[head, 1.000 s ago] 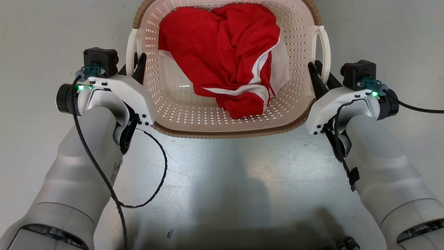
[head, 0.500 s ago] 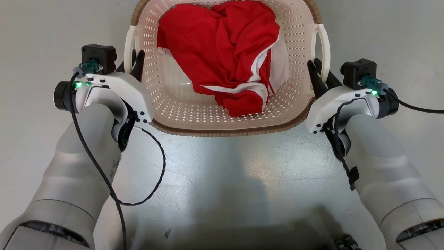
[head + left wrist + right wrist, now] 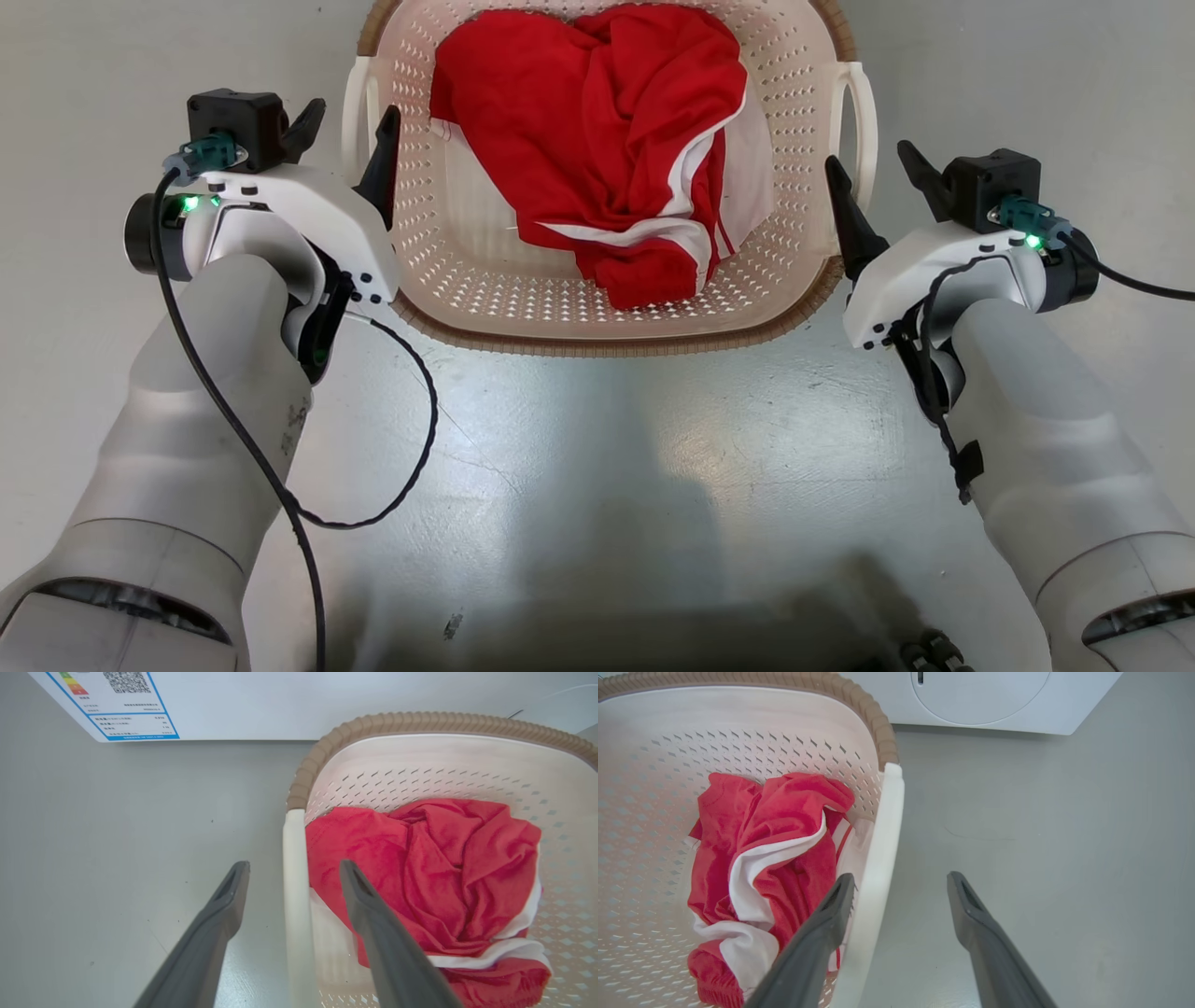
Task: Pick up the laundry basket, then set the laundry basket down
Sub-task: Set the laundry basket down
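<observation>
My left gripper [image 3: 352, 114] and right gripper [image 3: 868, 157] both stand spread, each straddling a white loop handle [image 3: 294, 896] of the laundry basket [image 3: 607, 347]. It rests on the grey floor [image 3: 597, 467] squarely between them, equally near both, with the washing machine [image 3: 971, 700] beyond.

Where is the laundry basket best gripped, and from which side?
Grip the left handle and right handle together, coming from the near side to straddle each bar; the laundry basket sits upright and both loops stand clear of its wall.
</observation>
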`<state>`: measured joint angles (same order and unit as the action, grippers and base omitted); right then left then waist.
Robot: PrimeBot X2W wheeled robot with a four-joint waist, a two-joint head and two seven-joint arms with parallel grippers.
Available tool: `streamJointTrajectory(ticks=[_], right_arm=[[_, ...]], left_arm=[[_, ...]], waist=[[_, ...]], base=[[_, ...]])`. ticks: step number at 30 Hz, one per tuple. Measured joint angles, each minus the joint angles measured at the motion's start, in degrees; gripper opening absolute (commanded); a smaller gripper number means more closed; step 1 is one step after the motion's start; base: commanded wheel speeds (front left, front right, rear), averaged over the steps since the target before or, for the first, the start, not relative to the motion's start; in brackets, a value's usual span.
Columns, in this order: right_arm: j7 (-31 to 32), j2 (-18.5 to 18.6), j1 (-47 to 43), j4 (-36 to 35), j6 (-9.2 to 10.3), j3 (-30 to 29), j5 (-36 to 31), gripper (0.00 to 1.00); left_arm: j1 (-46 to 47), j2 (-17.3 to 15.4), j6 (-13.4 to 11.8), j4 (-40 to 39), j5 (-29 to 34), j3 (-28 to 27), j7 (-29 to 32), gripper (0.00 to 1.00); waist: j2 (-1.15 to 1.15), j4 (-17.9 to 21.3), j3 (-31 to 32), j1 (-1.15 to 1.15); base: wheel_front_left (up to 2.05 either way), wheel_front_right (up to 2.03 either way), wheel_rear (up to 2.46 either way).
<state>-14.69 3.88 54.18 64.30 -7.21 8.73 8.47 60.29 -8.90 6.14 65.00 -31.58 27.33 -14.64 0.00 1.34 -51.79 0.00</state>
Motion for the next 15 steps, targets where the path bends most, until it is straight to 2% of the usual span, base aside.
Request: streamJointTrajectory(ticks=[8,15], right_arm=[[0.0,0.0,-0.2,-1.6,0.00,-0.2,0.0,1.00],[0.0,0.0,-3.1,-7.0,0.00,0.0,0.4,1.00]], left_arm=[[-0.1,0.4,0.0,0.5,0.4,-1.2,0.0,1.00],[-2.4,0.8,0.0,0.9,0.3,-2.8,0.0,1.00]], waist=[[0.00,0.1,1.1,0.00],[0.00,0.5,3.9,0.00]], base=[[0.00,0.00,0.00],[0.00,0.00,0.00]])
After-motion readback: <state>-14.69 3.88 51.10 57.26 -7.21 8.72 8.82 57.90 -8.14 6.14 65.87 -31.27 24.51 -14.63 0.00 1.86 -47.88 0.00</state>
